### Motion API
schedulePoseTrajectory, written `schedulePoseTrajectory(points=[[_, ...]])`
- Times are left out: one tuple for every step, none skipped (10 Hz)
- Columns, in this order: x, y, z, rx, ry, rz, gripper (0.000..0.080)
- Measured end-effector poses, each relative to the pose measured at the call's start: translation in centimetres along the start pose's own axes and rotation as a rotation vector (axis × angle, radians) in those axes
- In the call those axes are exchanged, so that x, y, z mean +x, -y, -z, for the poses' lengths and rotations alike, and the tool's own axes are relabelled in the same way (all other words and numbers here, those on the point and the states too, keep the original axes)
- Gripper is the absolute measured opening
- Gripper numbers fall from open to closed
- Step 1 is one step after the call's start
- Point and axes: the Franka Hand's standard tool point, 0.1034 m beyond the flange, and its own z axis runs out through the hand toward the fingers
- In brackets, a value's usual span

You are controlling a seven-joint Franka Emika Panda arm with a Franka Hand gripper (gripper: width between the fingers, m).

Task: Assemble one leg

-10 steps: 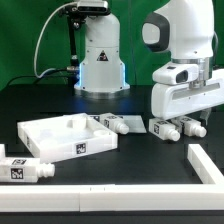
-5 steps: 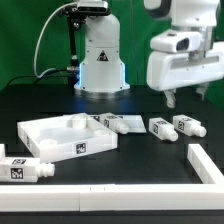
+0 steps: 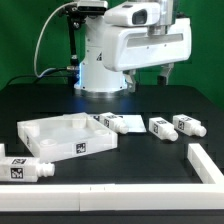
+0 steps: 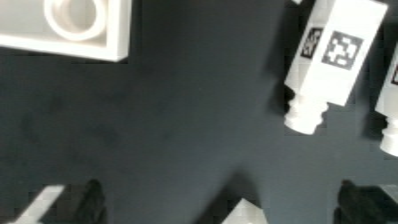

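No words, brands or numbers can be read anywhere. The only signs are a triangular warning label on the robot base and black-and-white square tags (image 3: pixel 80 148), block patterns without letters. In the exterior view one stands on the panel's (image 3: pixel 50 128) front wall, one on the leg (image 3: pixel 22 170) at 8 o'clock of it, and others on the legs (image 3: pixel 160 127) at 3 o'clock. The wrist view shows one such tag large on a leg (image 4: pixel 334 55).
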Motion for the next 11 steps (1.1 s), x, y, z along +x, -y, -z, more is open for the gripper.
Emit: schedulePoseTrajectory(points=[[0.0, -0.1, 0.0, 0.0, 0.0, -0.002, 0.0649], [0.0, -0.1, 0.0, 0.0, 0.0, -0.002, 0.0649], [-0.1, -0.1, 0.0, 0.0, 0.001, -0.002, 0.0649], [-0.2, -0.3, -0.1, 0.001, 0.001, -0.005, 0.0649], [-1.4, -2.1, -0.2, 0.022, 0.002, 0.021, 0.0649], [-3.2, -5.0, -0.1, 0.026, 0.008, 0.011, 0.0649], [-4.6, -7.1, -0.3, 0.022, 0.008, -0.009, 0.0649], [-5.8, -9.0, -1.0, 0.021, 0.007, 0.003, 0.0649], [-6.4, -10.6, -2.1, 0.045, 0.032, -0.022, 0.0649], [-5.8, -10.5, -2.1, 0.043, 0.029, -0.021, 0.0649], [-5.7, -10.2, -1.9, 0.041, 0.026, -0.012, 0.0649]])
